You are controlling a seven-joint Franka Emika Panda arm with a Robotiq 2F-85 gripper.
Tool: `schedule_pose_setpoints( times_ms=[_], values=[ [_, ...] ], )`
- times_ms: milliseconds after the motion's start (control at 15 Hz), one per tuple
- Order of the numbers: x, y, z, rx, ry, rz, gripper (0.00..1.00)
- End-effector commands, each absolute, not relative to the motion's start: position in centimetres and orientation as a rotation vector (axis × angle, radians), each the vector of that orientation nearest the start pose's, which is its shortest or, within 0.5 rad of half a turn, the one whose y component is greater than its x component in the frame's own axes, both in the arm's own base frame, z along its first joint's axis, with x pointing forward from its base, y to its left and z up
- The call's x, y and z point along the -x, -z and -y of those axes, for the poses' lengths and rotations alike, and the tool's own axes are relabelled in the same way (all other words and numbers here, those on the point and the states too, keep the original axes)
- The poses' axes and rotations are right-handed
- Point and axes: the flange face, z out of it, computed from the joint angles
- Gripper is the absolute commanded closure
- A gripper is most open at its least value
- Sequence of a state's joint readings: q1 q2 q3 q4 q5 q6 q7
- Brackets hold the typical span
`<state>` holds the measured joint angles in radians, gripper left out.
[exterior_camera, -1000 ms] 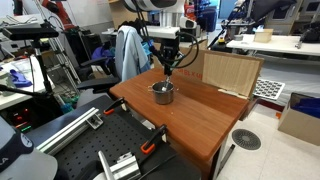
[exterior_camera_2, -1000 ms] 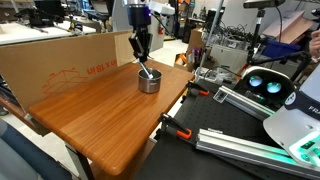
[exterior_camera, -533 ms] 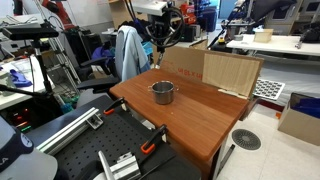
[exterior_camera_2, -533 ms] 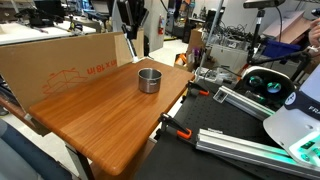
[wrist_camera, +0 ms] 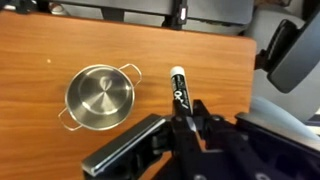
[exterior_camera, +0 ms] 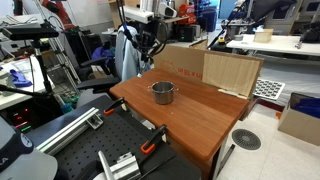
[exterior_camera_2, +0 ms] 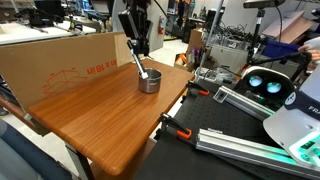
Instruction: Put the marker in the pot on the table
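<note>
The pot [exterior_camera: 162,92] is a small silver saucepan standing empty on the reddish-brown table [exterior_camera: 205,120]; it shows in both exterior views [exterior_camera_2: 149,80] and in the wrist view [wrist_camera: 100,97]. My gripper [wrist_camera: 185,122] is shut on the marker [wrist_camera: 179,92], a black pen with a white tip that points away from the jaws. In the wrist view the marker lies just right of the pot's rim, above the table [wrist_camera: 60,40]. In the exterior views the gripper [exterior_camera: 151,48] [exterior_camera_2: 134,40] hangs above the pot and off to one side, with the marker [exterior_camera_2: 141,64] slanting down toward the rim.
A large cardboard box [exterior_camera: 230,70] [exterior_camera_2: 60,60] stands along the table's far side. A black perforated bench [exterior_camera: 90,150] with metal rails and orange clamps lies beside the table. Lab clutter and chairs stand behind.
A second ago the gripper was low over the pot. It then rose and has moved sideways off the pot, with the marker still in the jaws.
</note>
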<state>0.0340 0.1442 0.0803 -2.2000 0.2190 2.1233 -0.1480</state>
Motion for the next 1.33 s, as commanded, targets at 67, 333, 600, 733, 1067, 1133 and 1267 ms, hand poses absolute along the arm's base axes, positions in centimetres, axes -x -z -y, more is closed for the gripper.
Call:
schedule_pose_setpoints(
  times_ms=[67,333,600,733,1067,1133,1267],
  values=[
    [-53.7,-26.6,-7.9,2.948,-0.464,0.137,0.96],
    [-55.0,-22.6,-9.0,2.998,-0.56,0.111,0.96],
    [-55.9,-18.7,-10.3,3.064,-0.646,0.093,0.96],
    [-56.3,-17.1,-10.9,3.091,-0.677,0.087,0.96],
    [-57.3,-15.4,-11.7,3.116,-0.685,0.081,0.96],
    [-57.5,-15.3,-11.7,3.117,-0.683,0.078,0.96],
    [-57.8,-15.3,-11.8,3.119,-0.675,0.08,0.96]
  ],
)
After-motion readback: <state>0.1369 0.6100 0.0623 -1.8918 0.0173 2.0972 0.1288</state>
